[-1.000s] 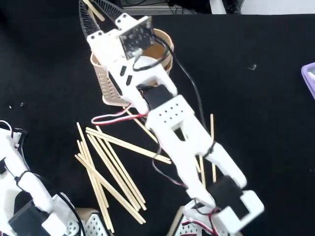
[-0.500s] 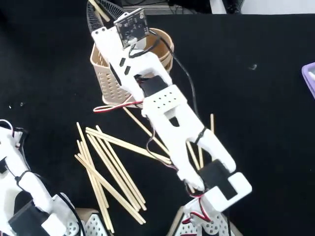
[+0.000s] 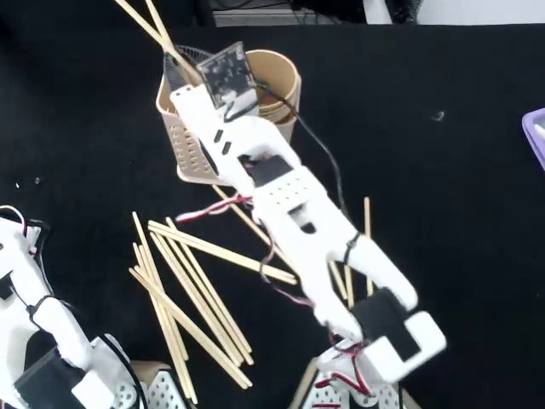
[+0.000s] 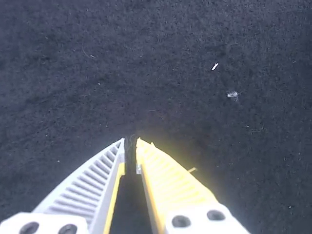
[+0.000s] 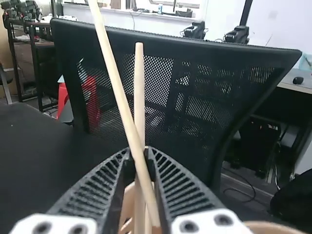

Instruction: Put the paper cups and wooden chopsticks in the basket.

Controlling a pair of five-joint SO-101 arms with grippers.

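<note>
My right gripper (image 5: pixel 139 157) is shut on two wooden chopsticks (image 5: pixel 138 97) that cross and stick up past its fingertips. In the high view this gripper (image 3: pixel 191 78) hangs over the beige basket (image 3: pixel 181 141), and the held chopsticks (image 3: pixel 149 25) slant up toward the far left. A brown paper cup (image 3: pixel 277 75) sits against the basket's right side. Several loose chopsticks (image 3: pixel 189 290) lie on the black table in front of the basket. My left gripper (image 4: pixel 130 144) is shut with nothing in it, just above bare black cloth at the near left.
More chopsticks (image 3: pixel 367 223) lie partly under the right arm. A purple object (image 3: pixel 536 136) shows at the right edge. A black mesh chair (image 5: pixel 204 92) stands behind the table. The left arm (image 3: pixel 38 328) rests at the near left corner.
The right arm has lowered its wrist over the basket. The held chopsticks now stick out longer toward the far left. The left arm has stayed still.
</note>
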